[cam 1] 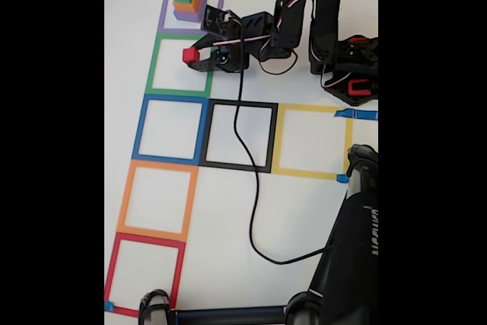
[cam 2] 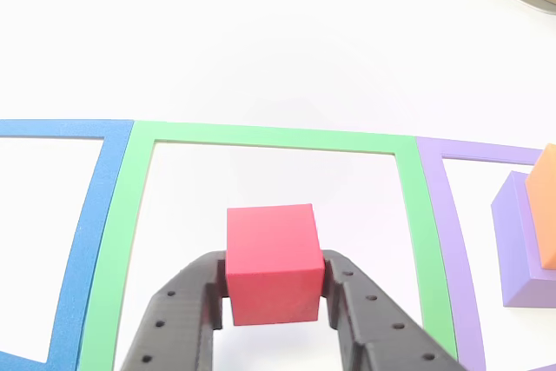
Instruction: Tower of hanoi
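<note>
squarely hand-pinched (cam 2: 274,301), matte red cube (cam 2: 271,258)

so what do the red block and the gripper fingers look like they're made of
The red block looks like matte plastic, possibly 3D printed: even colour, no shine, crisp edges, faint surface grain. The gripper shut on it has fingers that seem to be dull black printed plastic, rough textured, with small round holes.

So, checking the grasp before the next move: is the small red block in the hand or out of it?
In. The small red cube sits clamped between the black hand's two fingers, over the green tape square.
</note>
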Available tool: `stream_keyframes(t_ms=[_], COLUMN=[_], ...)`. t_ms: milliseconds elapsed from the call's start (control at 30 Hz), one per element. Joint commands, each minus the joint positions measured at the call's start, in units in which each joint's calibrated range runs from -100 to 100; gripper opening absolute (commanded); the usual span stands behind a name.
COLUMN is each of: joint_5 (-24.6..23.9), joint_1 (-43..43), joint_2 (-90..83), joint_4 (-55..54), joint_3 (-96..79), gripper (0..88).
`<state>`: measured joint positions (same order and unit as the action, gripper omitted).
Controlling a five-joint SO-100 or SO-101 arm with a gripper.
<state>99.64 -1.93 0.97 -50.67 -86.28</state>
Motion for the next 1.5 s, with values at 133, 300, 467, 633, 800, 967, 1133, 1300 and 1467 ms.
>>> stream_keyframes(t_ms=[133, 300, 467, 633, 800, 967, 1133, 1300, 1467], joint_5=[0.36, 0.36, 0.36, 0.36, 0.36, 0.36, 0.36, 0.36, 0.36], joint_1=[-1.23, -2.29, -3.05, -2.96, -2.19, -2.1, -2.19, -2.48, -2.96], joint_2=[9.49, 12.23, 12.72, 13.44, 14.49, 15.54, 15.94, 16.19, 14.81], joint_4=[-7.31, -9.98, -10.06, -10.06, -11.6, -12.17, -12.41, -12.41, -12.49], joint_3=[6.0, 5.82, 5.28, 5.19, 4.82, 4.73, 4.0, 3.91, 3.91], gripper=[1.2, 2.6, 4.9, 6.1, 6.1, 8.0, 12.5, 16.7, 23.7])
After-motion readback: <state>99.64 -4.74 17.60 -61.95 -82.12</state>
